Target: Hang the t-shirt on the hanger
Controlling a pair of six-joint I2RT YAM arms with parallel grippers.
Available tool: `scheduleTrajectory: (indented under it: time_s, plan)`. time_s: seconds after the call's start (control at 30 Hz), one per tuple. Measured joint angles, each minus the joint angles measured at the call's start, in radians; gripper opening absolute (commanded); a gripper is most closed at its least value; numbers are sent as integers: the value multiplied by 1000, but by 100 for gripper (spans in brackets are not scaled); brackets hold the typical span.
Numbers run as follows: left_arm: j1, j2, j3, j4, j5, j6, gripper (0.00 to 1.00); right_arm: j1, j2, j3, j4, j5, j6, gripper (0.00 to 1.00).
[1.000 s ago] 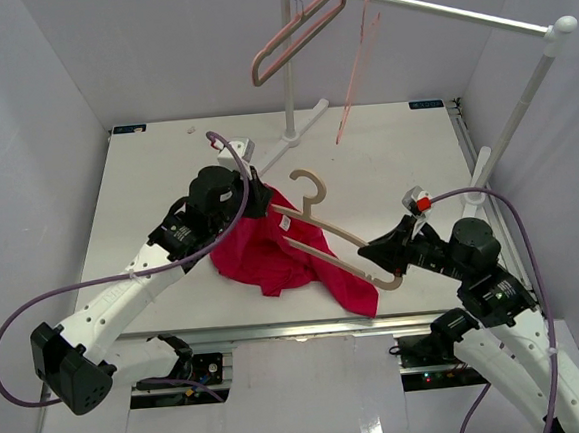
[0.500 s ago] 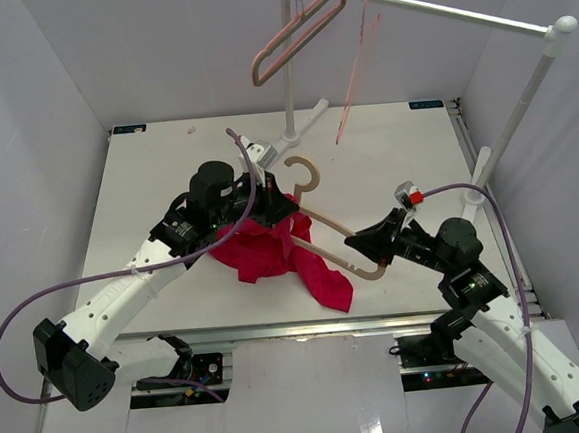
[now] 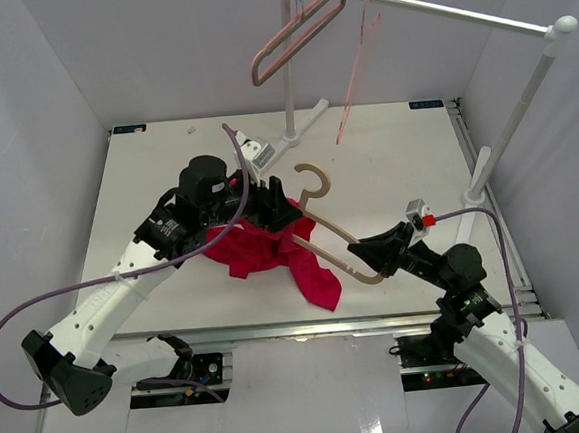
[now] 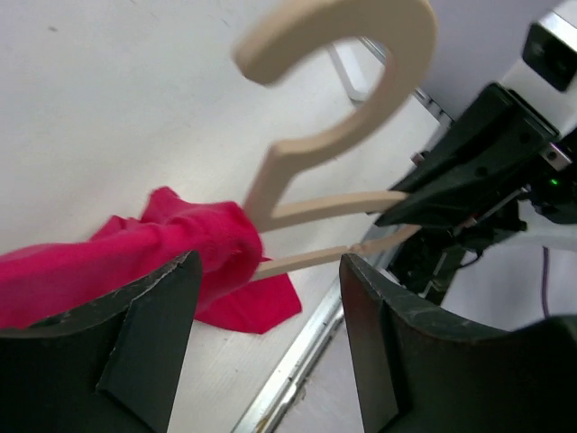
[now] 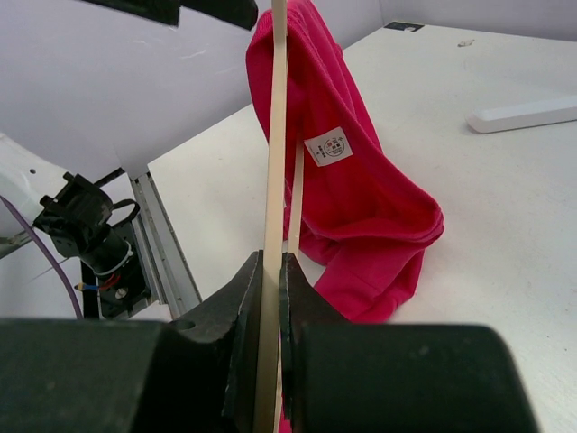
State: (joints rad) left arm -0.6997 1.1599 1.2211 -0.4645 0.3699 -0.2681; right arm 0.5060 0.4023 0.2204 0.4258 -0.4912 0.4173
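The light tan wooden hanger [image 3: 333,233] is held tilted above the table, hook [image 4: 361,108] pointing to the far side. My right gripper [image 3: 375,258] is shut on its right end, pinching the thin bar [image 5: 270,271]. The red t-shirt [image 3: 267,250] is bunched over the hanger's left arm, with one end hanging to the table [image 3: 320,289]. Its white label [image 5: 329,146] shows in the right wrist view. My left gripper [image 3: 285,213] stands open beside the hanger's neck. In the left wrist view the red cloth [image 4: 135,257] lies against the left finger [image 4: 144,334], with nothing gripped.
At the back stands a white garment rack [image 3: 434,10] with a pinkish-brown hanger [image 3: 291,38] and a thin pink wire hanger [image 3: 358,66] on its rail. Its base [image 3: 302,125] and right post [image 3: 508,124] rest on the table. The table's metal front edge [image 3: 278,330] lies close below the shirt.
My left gripper has opened and let go of the t-shirt. The right arm has kept the hanger about where it was, and the shirt has bunched up on its left arm.
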Motion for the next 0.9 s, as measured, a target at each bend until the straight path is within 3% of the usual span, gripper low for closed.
scheduleTrajectory:
  time_s: [0.2, 0.4, 0.7, 0.9]
  plan:
    - [0, -26, 93, -90, -155, 139, 67, 0, -98, -31, 0, 9, -19, 8]
    - [0, -97, 52, -119, -161, 425, 70, 0, -129, -34, -27, 13, -38, 8]
    - [-1, -111, 42, -157, 28, 788, 70, 0, -128, -33, -62, -28, -45, 8]
    - [-1, 34, 153, -286, 122, 907, 73, 0, -128, -23, -81, -76, -62, 8]
